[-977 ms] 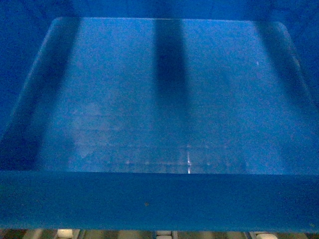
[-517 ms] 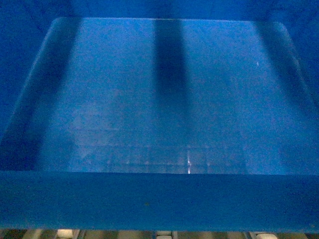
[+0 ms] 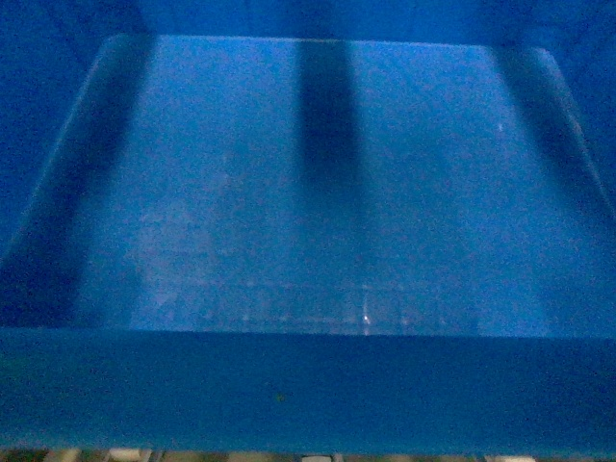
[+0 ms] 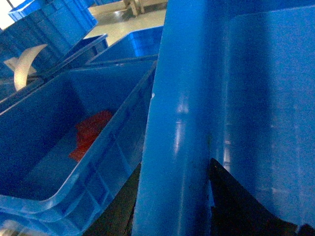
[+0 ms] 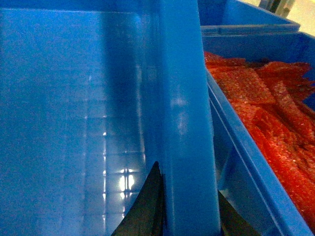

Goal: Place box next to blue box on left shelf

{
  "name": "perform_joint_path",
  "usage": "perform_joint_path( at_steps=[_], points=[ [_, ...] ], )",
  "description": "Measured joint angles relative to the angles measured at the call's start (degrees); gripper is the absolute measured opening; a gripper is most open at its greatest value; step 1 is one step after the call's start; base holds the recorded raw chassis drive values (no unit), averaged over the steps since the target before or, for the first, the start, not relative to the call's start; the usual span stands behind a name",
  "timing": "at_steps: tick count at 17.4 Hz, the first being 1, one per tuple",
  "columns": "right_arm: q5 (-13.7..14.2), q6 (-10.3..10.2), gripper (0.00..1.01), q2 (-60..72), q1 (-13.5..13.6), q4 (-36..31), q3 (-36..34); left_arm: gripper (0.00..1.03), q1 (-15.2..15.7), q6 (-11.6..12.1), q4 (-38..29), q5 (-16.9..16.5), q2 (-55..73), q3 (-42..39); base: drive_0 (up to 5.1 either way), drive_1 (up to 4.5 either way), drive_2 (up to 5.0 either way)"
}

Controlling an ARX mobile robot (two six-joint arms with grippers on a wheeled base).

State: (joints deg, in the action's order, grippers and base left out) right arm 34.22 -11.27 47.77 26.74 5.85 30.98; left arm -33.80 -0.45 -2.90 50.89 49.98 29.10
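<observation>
**Crate held by both rims, low over the rollers**

Here, held between two hands: the blue crate (image 3: 318,192), filling nearly the whole head view, empty, grid-embossed floor catching glints of light, near rim across the bottom with a small brown speck. Just below that rim, a thin strip of the left shelf (image 3: 130,454), white rollers barely showing. Crate thus directly above or right at the front edge of the rack; contact with the rollers impossible to tell.

Left hand (image 4: 172,196) clamped on the crate's left rim, one dark finger outside the wall and one inside. Right hand (image 5: 189,211) clamped the same way on the right rim, dark fingers straddling the wall.

Close beside the left wall, a neighbouring blue crate (image 4: 59,162) with a scrap of red material on its floor; whether the two touch, unclear. Just beside the right wall, another blue crate (image 5: 256,162) heaped with red bubble-wrap bags (image 5: 266,98).

Step in hand, judging by this: the lifting-out from the gap between neighbours, just beginning. Next move likely to call for lifting evenly on both sides until clear of the rollers, keeping clear of either neighbour's rim, then keeping both hands shut and carrying the crate away without dragging it along the free-rolling lanes.
</observation>
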Motion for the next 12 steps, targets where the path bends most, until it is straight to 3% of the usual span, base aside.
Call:
perform_joint_path(
  at_steps=[1, 2, 4, 8, 12],
  points=[
    [2.08, -0.24, 0.1, 0.57, 0.44, 3.19, 1.14, 0.34, 0.0, -0.87, 2.16, 0.31, 0.26, 0.0, 0.0, 0.0, 0.0],
    [1.75, -0.98, 0.11, 1.79, 0.28, 5.99, 2.38, 0.34, 0.0, -2.14, 4.09, 0.02, 0.61, 0.02, 0.0, 0.0, 0.0],
    [-1.88, -1.25, 0.11, 5.16, -2.12, 8.96, 4.85, 0.34, 0.74, -5.11, 8.22, -1.4, 2.6, 1.09, 0.0, 0.0, 0.0],
    [-9.49, 2.43, 0.11, 16.52, -8.35, 4.39, 8.26, 0.33, 6.34, -10.56, 12.35, -8.2, 10.62, 4.87, 0.0, 0.0, 0.0],
    [-14.16, 2.32, 0.11, 25.77, -12.22, 1.62, 8.35, 0.32, 8.72, -11.58, 11.47, -13.25, 18.73, 7.08, 0.0, 0.0, 0.0]
  ],
)
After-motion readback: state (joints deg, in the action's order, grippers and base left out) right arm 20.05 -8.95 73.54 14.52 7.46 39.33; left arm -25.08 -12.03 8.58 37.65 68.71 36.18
